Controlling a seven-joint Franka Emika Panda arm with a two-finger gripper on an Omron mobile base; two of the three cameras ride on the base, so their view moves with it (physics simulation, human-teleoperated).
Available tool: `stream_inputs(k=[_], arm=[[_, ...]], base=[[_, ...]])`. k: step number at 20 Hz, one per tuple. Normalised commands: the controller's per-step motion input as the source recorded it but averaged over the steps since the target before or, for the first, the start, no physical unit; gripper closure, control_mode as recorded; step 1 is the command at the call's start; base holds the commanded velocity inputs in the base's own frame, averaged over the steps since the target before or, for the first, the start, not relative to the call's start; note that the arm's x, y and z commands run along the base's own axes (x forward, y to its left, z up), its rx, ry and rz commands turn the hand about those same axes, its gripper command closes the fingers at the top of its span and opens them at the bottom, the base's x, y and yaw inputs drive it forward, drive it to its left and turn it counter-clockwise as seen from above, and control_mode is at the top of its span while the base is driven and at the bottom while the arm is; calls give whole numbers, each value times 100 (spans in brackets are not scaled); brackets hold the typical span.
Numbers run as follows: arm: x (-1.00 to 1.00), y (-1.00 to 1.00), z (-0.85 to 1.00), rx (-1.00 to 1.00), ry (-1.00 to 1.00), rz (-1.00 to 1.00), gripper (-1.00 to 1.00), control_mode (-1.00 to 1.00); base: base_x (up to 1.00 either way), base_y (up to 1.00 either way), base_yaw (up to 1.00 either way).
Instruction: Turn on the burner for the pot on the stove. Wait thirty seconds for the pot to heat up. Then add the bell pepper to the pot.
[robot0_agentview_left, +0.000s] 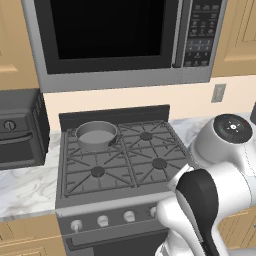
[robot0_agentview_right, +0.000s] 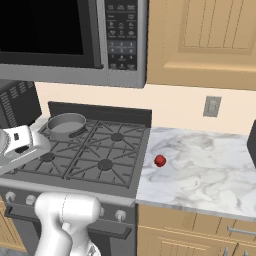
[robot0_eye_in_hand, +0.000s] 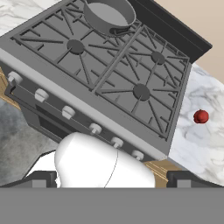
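Observation:
The grey pot (robot0_agentview_left: 96, 135) (robot0_agentview_right: 66, 125) (robot0_eye_in_hand: 109, 15) stands on the back-left burner of the dark stove (robot0_agentview_left: 125, 197) (robot0_agentview_right: 90, 187) (robot0_eye_in_hand: 65, 94). No flame shows at any burner. A row of pale knobs (robot0_eye_in_hand: 68, 111) (robot0_agentview_left: 102, 220) runs along the stove's front. The small red bell pepper (robot0_agentview_right: 159, 160) (robot0_eye_in_hand: 201, 116) lies on the marble counter just right of the stove. My gripper (robot0_eye_in_hand: 112, 183) hangs above and in front of the stove's front edge, well away from pot and pepper. It is open, its dark fingertips (robot0_eye_in_hand: 41, 179) set wide apart with nothing held.
A microwave (robot0_agentview_left: 110, 35) hangs over the stove. A dark toaster oven (robot0_agentview_left: 20, 130) sits on the counter to its left. The marble counter (robot0_agentview_right: 210, 175) stretches right of the pepper, with a wall outlet (robot0_agentview_right: 212, 106) behind and a dark object (robot0_agentview_right: 251, 142) at the far right edge.

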Motion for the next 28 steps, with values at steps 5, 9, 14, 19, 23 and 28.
stream_inputs(k=[5, 9, 14, 19, 23, 28], arm=[[0, 0, 0, 0, 0, 0, -100, -100], [0, 0, 0, 0, 0, 0, -100, -100], [0, 0, 0, 0, 0, 0, -100, -100], [0, 0, 0, 0, 0, 0, -100, -100], [0, 0, 0, 0, 0, 0, -100, -100], [0, 0, 0, 0, 0, 0, -100, -100]], base=[[0, 0, 0], [0, 0, 0], [0, 0, 0], [0, 0, 0], [0, 0, 0], [0, 0, 0]])
